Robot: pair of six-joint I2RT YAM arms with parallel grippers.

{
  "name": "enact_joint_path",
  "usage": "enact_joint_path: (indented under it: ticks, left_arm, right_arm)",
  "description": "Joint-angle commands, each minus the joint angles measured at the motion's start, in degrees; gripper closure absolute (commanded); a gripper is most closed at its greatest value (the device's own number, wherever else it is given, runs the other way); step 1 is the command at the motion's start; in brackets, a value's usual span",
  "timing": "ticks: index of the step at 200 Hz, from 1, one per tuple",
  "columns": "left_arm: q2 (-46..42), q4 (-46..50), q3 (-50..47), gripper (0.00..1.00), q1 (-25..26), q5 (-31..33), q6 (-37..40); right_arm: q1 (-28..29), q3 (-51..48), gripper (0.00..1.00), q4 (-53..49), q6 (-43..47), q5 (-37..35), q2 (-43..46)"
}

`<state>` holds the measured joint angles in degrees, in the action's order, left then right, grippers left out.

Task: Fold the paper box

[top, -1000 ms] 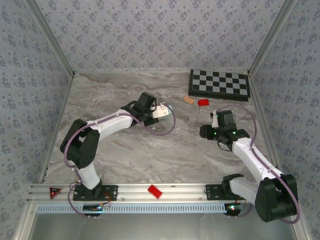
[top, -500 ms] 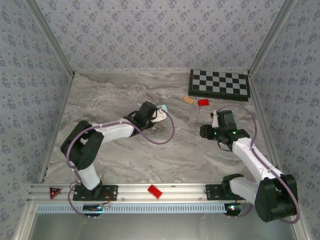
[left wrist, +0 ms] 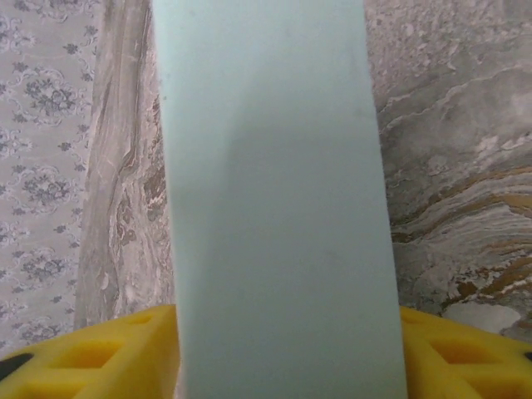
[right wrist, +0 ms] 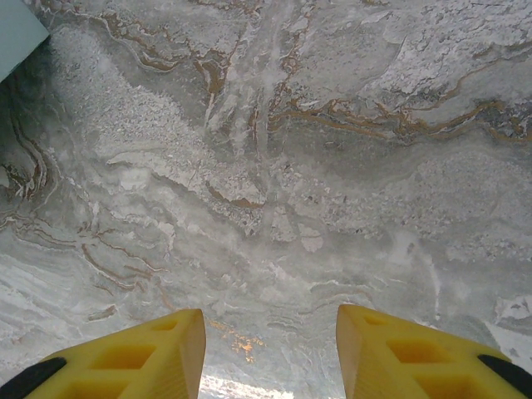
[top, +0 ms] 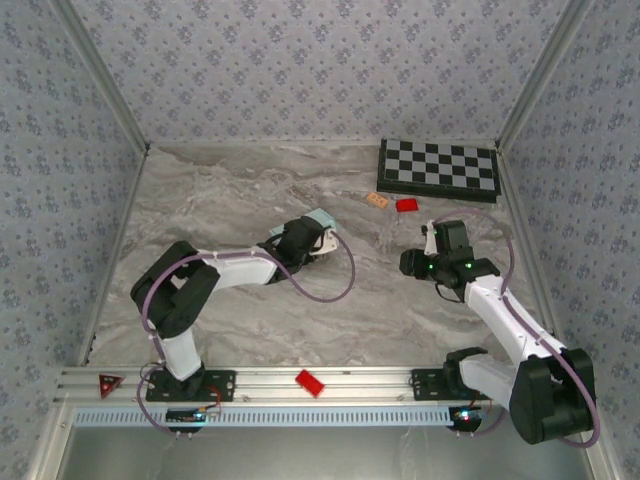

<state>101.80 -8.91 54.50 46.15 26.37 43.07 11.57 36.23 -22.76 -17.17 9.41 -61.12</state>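
Note:
The paper box (top: 318, 219) is a pale mint closed box near the middle of the marble table. My left gripper (top: 309, 238) reaches low to its near end. In the left wrist view the paper box (left wrist: 274, 191) runs straight out between the yellow fingers (left wrist: 100, 353) and covers their inner faces, so I cannot see whether they press on it. My right gripper (top: 410, 263) hovers to the right, well apart from the box. It stands open (right wrist: 270, 324) over bare marble with nothing between its fingers. A corner of the box (right wrist: 12, 29) shows at the top left of the right wrist view.
A black-and-white chessboard (top: 438, 166) lies at the back right. A small red block (top: 406, 205) and a tan piece (top: 377, 200) lie in front of it. Another red block (top: 309, 383) sits on the front rail. Patterned walls close in three sides.
My left arm has come down and its gripper has opened wider. The right arm has not moved.

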Motion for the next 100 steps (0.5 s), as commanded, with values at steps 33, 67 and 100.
enact_joint_path:
  ticks: [33, 67, 100]
  left_arm:
    - [0.3, 1.2, 1.1, 0.22, 0.5, -2.8, -2.8]
    - [-0.5, 2.6, 1.3, 0.11, 0.4, -5.6, -5.1]
    - [-2.5, 3.9, 1.3, 0.04, 0.4, -8.8, -6.8]
  right_arm:
    - [-0.4, -0.7, 0.53, 0.2, -0.5, 0.1, 0.3]
    - [-0.5, -0.8, 0.53, 0.2, -0.6, 0.0, 0.4]
    - [-0.6, -0.8, 0.53, 0.4, -0.6, 0.0, 0.4]
